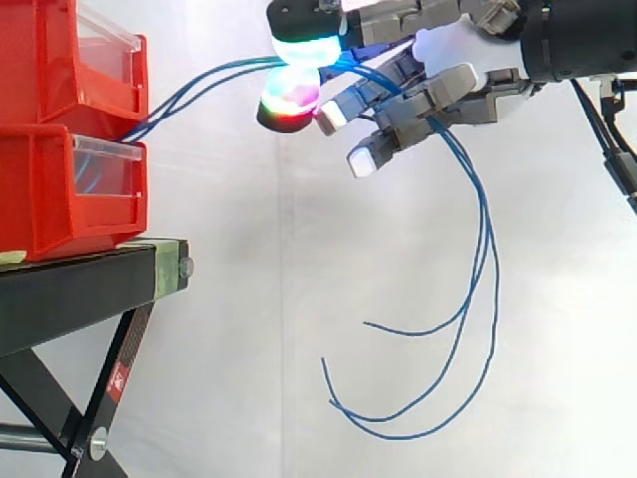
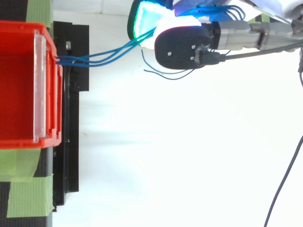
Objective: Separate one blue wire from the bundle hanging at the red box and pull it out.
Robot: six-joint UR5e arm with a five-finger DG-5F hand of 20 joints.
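Observation:
Several thin blue wires (image 1: 199, 90) come out between the two stacked red bins (image 1: 60, 189) and rise to the right into my hand (image 1: 448, 95). Two glowing pads (image 1: 307, 48), one above and one below, pinch the wires at the top middle of the side view. I cannot tell how many wires lie in the pinch. Beyond it the wires (image 1: 480, 259) run over the other, straighter fingers and hang in long loops with free ends low down. In the top view the wires (image 2: 104, 56) stretch from the red bin (image 2: 19, 85) to the hand (image 2: 184, 45).
The bins stand on a black stand (image 1: 80, 289) with slanted legs, at the left. Green tape (image 2: 23, 194) marks the stand's surface. A white curtain (image 1: 299, 299) hangs behind. The arm enters from the upper right.

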